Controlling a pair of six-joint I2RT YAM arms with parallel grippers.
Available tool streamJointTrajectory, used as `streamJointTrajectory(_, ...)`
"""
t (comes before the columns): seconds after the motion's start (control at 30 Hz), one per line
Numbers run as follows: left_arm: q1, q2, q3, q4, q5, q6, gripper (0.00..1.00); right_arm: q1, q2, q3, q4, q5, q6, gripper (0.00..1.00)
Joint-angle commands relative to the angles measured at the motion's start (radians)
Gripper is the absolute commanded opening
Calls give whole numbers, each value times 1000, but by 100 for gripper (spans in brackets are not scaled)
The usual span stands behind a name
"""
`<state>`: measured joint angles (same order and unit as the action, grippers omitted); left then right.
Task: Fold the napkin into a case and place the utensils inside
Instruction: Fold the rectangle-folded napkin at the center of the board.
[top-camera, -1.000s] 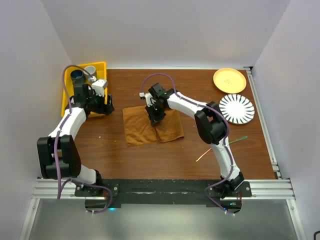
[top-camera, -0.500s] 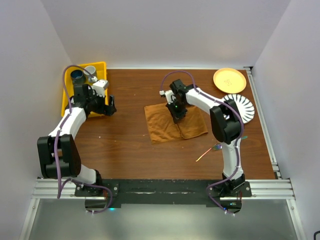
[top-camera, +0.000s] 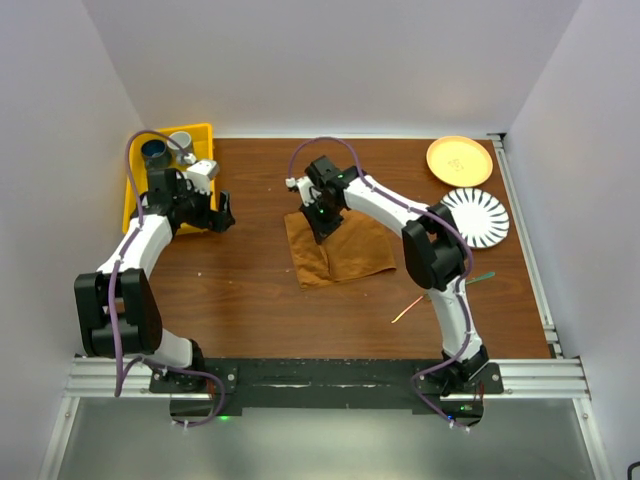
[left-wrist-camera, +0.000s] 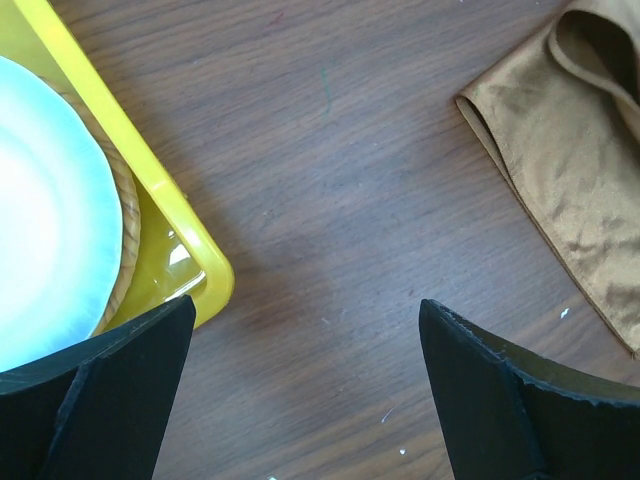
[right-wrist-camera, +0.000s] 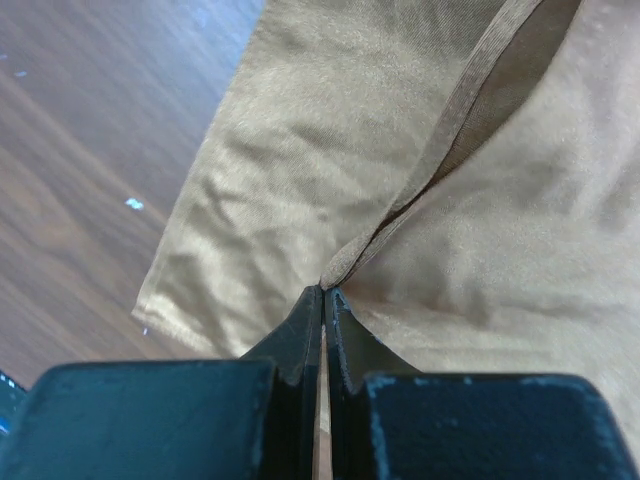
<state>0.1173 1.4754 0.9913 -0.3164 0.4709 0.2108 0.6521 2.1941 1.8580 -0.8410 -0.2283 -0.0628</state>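
Right now the right end effector (right-wrist-camera: 323, 296) is pressed together on a hemmed edge of the napkin (right-wrist-camera: 280, 180), pinching cloth at the far-left part of the part-folded square mid-worktop (top-camera: 250, 300). To do the fold well, I judge: hold the pinch firm, lift low, and carry the edge straight across so the hems land parallel — no dragging the layer beneath. The left end effector (left-wrist-camera: 305, 340) is spread wide and empty, beside the yellow tray (left-wrist-camera: 190, 250); it could pin the napkin. The utensils (top-camera: 407, 310) lie apart to the right — not yet cased.
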Motion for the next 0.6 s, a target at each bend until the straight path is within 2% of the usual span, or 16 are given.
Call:
streamJointTrajectory(0.0, 8, -10, 9, 11, 25, 25, 100, 11, 59, 49, 8, -25, 57, 0)
streamJointTrajectory(0.27, 8, -12, 1, 16, 20, 32, 100, 26, 81, 84, 5, -29, 93, 0)
streamJointTrajectory(0.57, 7, -10, 7, 20, 17, 27, 100, 27, 12, 98, -4, -68, 110, 0)
